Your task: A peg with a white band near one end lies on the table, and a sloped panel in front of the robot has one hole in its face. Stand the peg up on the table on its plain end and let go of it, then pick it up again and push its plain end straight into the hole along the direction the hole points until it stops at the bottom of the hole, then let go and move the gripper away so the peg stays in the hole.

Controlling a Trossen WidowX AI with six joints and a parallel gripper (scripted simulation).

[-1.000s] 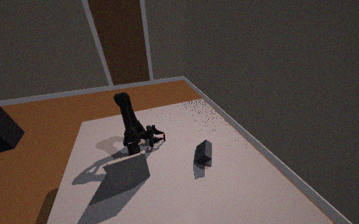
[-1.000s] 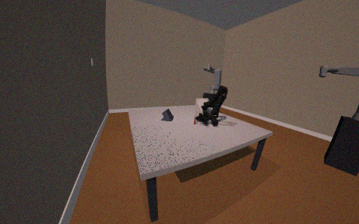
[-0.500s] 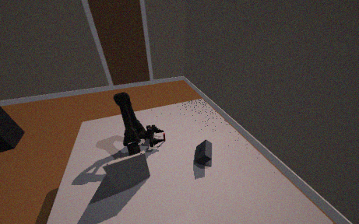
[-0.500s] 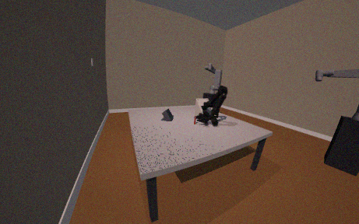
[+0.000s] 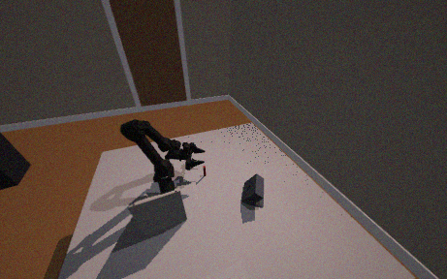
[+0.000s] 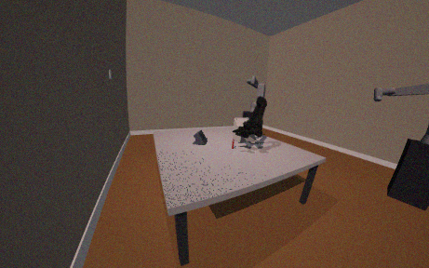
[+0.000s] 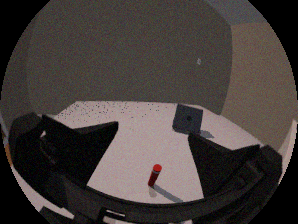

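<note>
The red peg (image 5: 205, 170) (image 6: 233, 144) (image 7: 154, 177) stands upright on the table, with its white band near the top end. My gripper (image 5: 204, 156) (image 6: 234, 133) (image 7: 154, 131) is wide open and empty. It is above the table and back from the peg, which shows between and below the fingers in the wrist view. The dark sloped panel (image 5: 253, 190) (image 6: 200, 138) (image 7: 182, 120) stands beyond the peg. Its hole (image 7: 189, 118) shows as a dark spot in the face in the wrist view.
The white table (image 5: 275, 242) (image 6: 255, 163) (image 7: 125, 170) bears the arm, peg and panel; one corner is speckled with dark dots. A grey slanted board (image 5: 161, 215) stands beside the arm's base in the top view. A grey arm on a black block (image 6: 420, 172) stands off the table.
</note>
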